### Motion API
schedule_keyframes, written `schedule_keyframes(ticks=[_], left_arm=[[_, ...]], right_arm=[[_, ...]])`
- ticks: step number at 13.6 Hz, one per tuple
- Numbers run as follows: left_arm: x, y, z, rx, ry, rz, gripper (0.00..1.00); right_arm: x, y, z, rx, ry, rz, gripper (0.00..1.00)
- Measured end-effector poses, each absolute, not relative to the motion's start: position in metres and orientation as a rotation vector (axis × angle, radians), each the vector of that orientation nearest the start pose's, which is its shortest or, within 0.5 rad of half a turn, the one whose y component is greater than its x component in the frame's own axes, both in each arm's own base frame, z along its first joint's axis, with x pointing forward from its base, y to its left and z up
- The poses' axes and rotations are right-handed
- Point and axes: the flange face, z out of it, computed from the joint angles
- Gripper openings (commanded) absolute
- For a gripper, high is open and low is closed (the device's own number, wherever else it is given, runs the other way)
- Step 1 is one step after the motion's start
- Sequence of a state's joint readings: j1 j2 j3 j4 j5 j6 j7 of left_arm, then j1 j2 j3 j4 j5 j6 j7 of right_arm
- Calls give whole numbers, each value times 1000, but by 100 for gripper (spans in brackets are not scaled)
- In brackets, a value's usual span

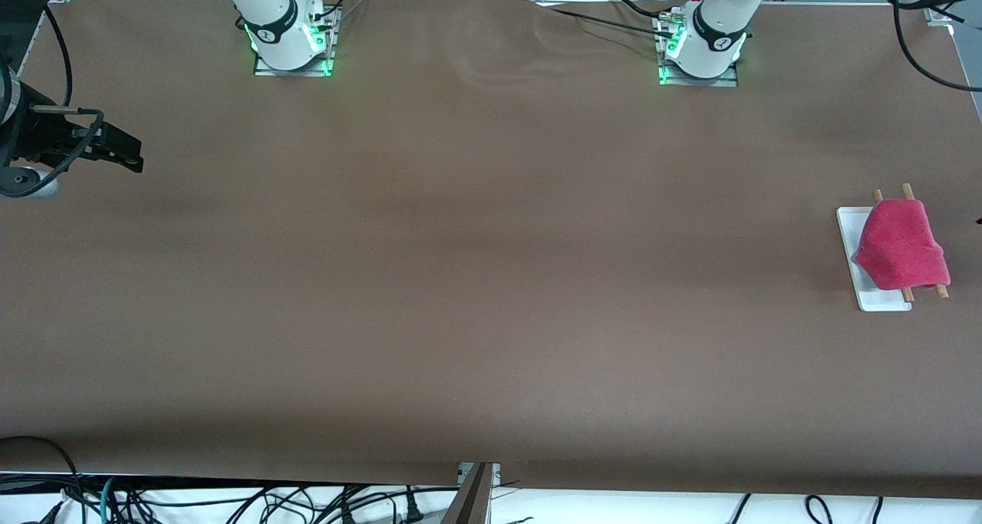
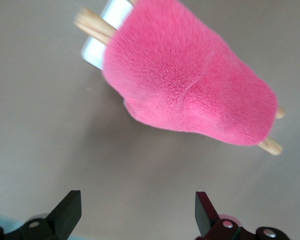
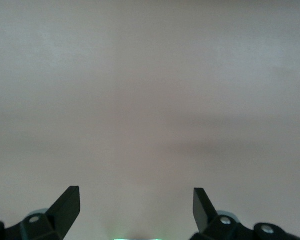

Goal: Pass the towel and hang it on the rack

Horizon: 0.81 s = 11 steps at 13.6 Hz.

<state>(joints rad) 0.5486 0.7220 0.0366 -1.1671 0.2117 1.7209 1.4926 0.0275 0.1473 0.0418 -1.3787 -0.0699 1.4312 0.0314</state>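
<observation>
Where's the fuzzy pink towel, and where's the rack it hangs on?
towel (image 1: 901, 244): front view, middle of the pink cloth draped over the rods.
rack (image 1: 848, 232): front view, bare edge of its white base beside the towel.

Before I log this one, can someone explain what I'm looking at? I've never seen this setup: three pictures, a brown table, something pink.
Two robot arms are bolted along one edge of a brown table. The large picture comes from a high camera facing them. The two small pictures come from cameras on each arm's wrist, looking past its own two-fingered tool.

On the table, toward the left arm's end, stands a small rack: a flat white base with two thin wooden rods. A fuzzy pink towel is draped over the rods.

Nothing is held. The left tool hangs open above the table near the towel. The right tool, at the right arm's end of the table, is also open, with only bare table under it.
</observation>
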Motion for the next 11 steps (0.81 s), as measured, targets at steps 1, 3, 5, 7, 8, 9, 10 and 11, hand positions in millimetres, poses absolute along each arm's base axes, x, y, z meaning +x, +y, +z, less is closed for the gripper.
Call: schedule_keyframes(ticks=[1,3,5,7,8,9,10,11], left_arm=[[605,408,385,-2768,1444,383,100],[611,386,433,-2759,1453,242,100],[625,351,463,-2739,1499,134,100],[637,310,478,-2776,1486,102,100],[642,290,482,-2821,1445,99,100],[648,268,486,-2873,1383,95,100],[652,247,489,-2924,1314,94,100],[657,224,493,-2974,1248,97,100]], right_arm=[[585,30,619,-3204,-49,147,100],[585,28,618,-3203,-42,147,100],[585,26,618,-3200,-37,148,100],[585,26,618,-3199,-36,148,100],[585,26,618,-3199,-36,148,100],[585,26,618,-3199,-36,148,100],[585,25,618,-3199,-34,148,100],[585,24,618,-3199,-32,148,100]])
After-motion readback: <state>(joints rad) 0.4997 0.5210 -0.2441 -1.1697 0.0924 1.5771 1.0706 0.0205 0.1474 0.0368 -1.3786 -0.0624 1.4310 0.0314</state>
